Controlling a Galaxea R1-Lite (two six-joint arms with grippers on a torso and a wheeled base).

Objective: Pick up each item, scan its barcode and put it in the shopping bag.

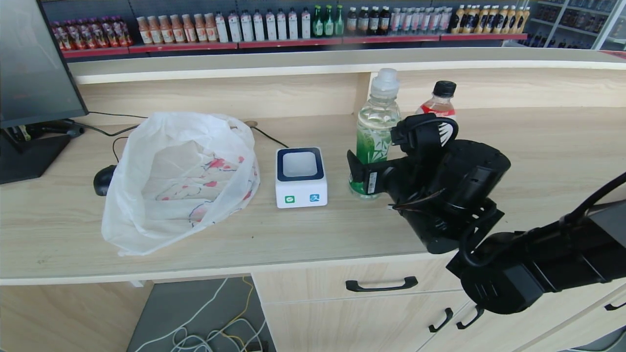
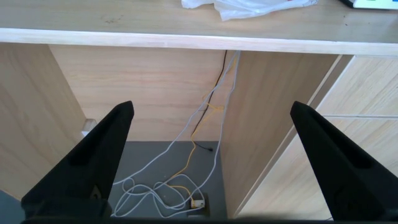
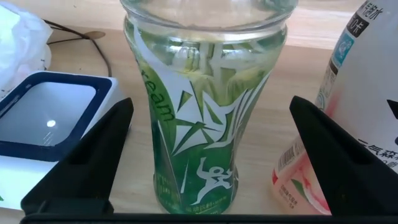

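Wooden table (image 1: pixel 293 234): right hand (image 3: pixel 208 168) spread wide around the green bottle (image 1: pixel 375 132), scanner (image 1: pixel 300 177) at its nine o'clock; left hand (image 2: pixel 208 168) released below the table edge.

Green bottle (image 1: pixel 374 134): clear, pale cap, upright on the surface (image 1: pixel 293 234), just right of the scanner (image 1: pixel 300 177). Red bottle (image 1: pixel 440 105): black cap, upright, close to the right of the green one. Scanner: white box, dark-rimmed window facing up. Bag (image 1: pixel 181 178): white, slumped open, left of the scanner.
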